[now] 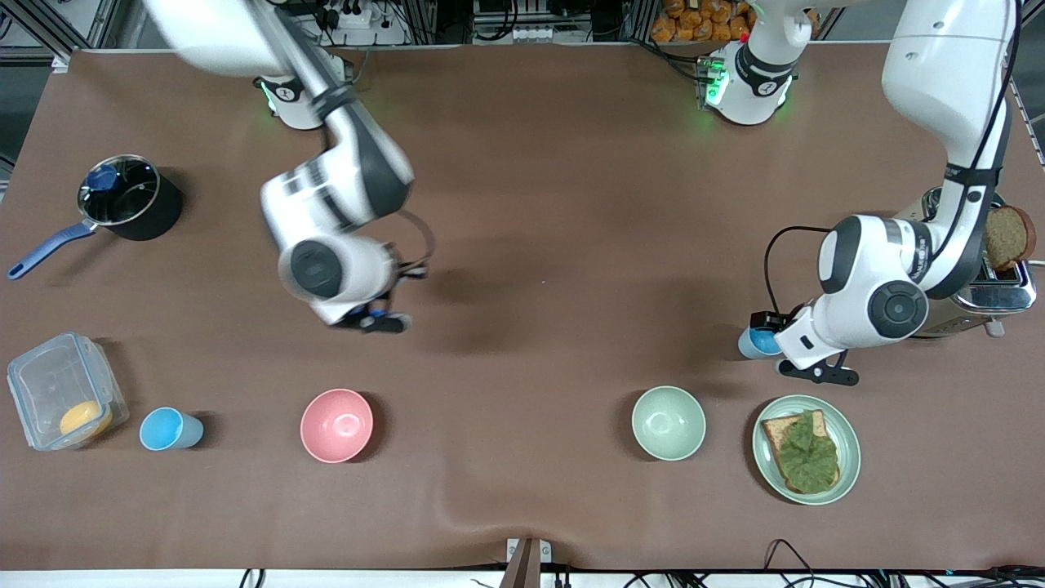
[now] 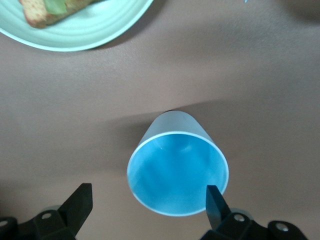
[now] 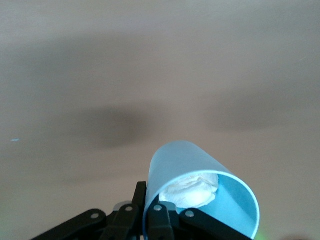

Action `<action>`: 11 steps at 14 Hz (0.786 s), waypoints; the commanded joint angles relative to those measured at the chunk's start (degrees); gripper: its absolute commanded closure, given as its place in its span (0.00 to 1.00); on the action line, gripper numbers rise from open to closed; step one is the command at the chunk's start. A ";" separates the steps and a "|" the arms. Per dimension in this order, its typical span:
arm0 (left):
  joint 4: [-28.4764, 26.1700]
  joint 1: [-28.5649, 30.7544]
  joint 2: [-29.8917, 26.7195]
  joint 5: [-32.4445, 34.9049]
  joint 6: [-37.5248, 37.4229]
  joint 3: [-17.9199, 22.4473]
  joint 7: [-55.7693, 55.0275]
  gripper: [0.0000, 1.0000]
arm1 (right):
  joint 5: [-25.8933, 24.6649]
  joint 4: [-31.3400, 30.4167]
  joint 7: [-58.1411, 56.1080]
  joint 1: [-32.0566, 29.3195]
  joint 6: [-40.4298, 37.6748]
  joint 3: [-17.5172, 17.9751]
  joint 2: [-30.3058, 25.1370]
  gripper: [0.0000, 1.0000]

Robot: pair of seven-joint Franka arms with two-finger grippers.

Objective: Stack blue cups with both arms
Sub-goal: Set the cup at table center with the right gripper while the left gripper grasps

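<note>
Front view, brown table (image 1: 539, 163), cluttered racks.

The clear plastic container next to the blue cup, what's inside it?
Inside the clear container lies one round orange-yellow thing, against the wall beside the blue cup. The rest looks empty; what the thing is cannot be told.

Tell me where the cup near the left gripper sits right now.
The blue cup stands on the table under the open left gripper, toward the left arm's end, beside the toaster and farther from the front camera than the sandwich plate.
</note>
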 commanded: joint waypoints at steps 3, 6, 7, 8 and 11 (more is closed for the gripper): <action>-0.11 -0.10 0.75 -0.12 0.96 0.02 -0.75 0.00 | 1.00 2.34 10.26 8.95 9.96 -0.72 3.95 1.00; -0.02 -0.10 1.37 -0.12 1.14 0.02 -0.75 0.00 | 2.92 2.52 15.11 11.51 19.43 -0.63 7.21 1.00; 0.15 -0.10 1.81 -0.12 1.23 0.02 -0.75 0.00 | 4.24 2.52 15.38 12.30 22.69 -0.63 8.70 1.00; 0.15 -0.10 1.90 -0.21 1.57 0.02 -0.75 0.00 | 5.55 2.52 15.47 13.09 25.85 -0.72 9.93 1.00; 0.15 -0.10 2.69 -0.47 2.63 -0.07 -2.67 0.50 | 5.92 2.43 15.38 14.42 28.87 -0.72 12.04 1.00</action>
